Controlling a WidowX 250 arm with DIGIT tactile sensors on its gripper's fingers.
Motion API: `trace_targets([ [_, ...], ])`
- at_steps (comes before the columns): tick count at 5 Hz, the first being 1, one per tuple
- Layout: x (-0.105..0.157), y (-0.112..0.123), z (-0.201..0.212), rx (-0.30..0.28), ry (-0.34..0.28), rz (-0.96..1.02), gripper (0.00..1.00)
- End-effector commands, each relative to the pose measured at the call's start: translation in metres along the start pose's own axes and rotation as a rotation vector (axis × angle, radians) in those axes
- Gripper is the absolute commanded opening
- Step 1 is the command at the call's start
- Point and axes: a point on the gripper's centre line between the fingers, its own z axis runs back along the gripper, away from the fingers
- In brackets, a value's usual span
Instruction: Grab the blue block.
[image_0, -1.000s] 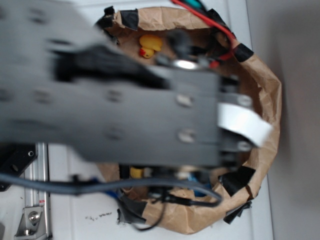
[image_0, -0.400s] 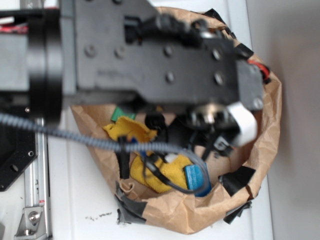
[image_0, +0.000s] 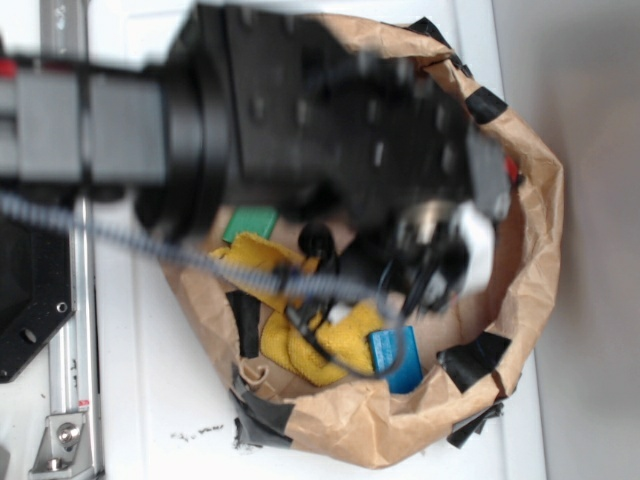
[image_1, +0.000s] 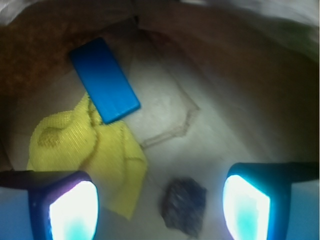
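My gripper (image_1: 160, 202) hangs with its pads spread wide and nothing between them; a small dark lump (image_1: 183, 206) lies on the paper floor just ahead, between the pads. The blue block (image_1: 104, 79) lies farther ahead and to my left, its long axis slanting away up-left, its near end resting on the yellow cloth (image_1: 85, 155). Beyond and around it the brown paper bag (image_1: 225, 65) walls rise close, so I judge room there tight.

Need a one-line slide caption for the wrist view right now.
Open end effector above the paper bag floor, flat bright blue rectangular block ahead-left, overlapping a crumpled yellow cloth.
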Motion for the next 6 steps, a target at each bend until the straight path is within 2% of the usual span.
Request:
trace_targets([
  [1, 0.036, -0.033, -0.007, -0.010, -0.094, -0.140, 1.00],
  [2, 0.046, -0.039, -0.018, 0.007, -0.078, -0.155, 1.00],
  [4, 0.054, -0.031, -0.051, -0.033, -0.050, -0.122, 1.00],
  [5, 0.054, -0.039, -0.069, -0.082, -0.023, -0.126, 1.00],
  [6, 0.054, -0.046, -0.071, -0.077, -0.002, -0.131, 0.84],
])
